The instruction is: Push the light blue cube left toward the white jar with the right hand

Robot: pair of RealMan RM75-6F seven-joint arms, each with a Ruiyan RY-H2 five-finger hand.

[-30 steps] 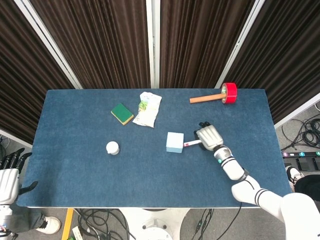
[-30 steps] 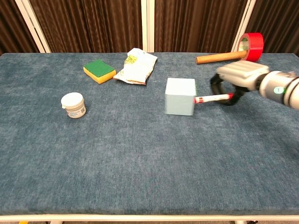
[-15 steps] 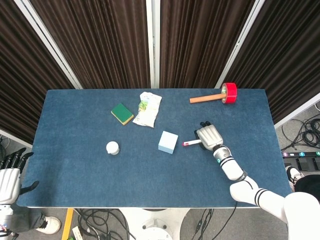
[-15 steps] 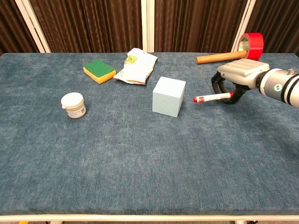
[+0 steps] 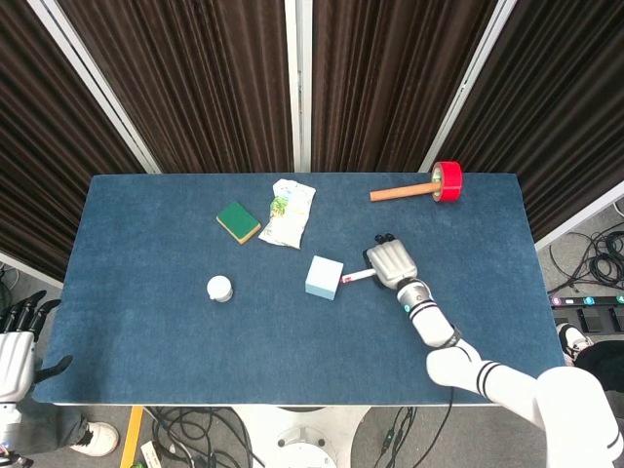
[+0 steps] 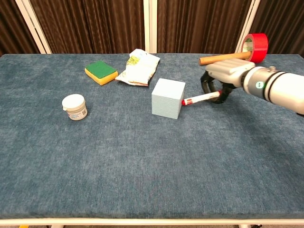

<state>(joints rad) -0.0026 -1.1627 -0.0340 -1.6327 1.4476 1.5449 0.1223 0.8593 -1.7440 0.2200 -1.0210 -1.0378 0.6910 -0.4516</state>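
Observation:
The light blue cube (image 5: 324, 277) (image 6: 167, 98) stands near the table's middle, turned a little askew. My right hand (image 5: 389, 263) (image 6: 224, 76) is just right of it, fingers curled around a white marker with a red cap (image 5: 356, 276) (image 6: 200, 99). The marker's red tip touches the cube's right face. The white jar (image 5: 219, 288) (image 6: 74, 107) sits well to the left of the cube, upright with its lid on. My left hand (image 5: 21, 336) hangs off the table's left edge, fingers apart, holding nothing.
A green and yellow sponge (image 5: 238, 221) (image 6: 100, 71) and a crumpled snack packet (image 5: 287, 214) (image 6: 139, 67) lie behind the cube. At the back right a wooden stick (image 5: 403, 191) (image 6: 222, 58) meets a red tape roll (image 5: 448, 182) (image 6: 252, 47).
The cube has slid left toward the jar and rotated slightly. My right hand followed it leftward with the marker, whose tip again meets the cube after a brief gap.

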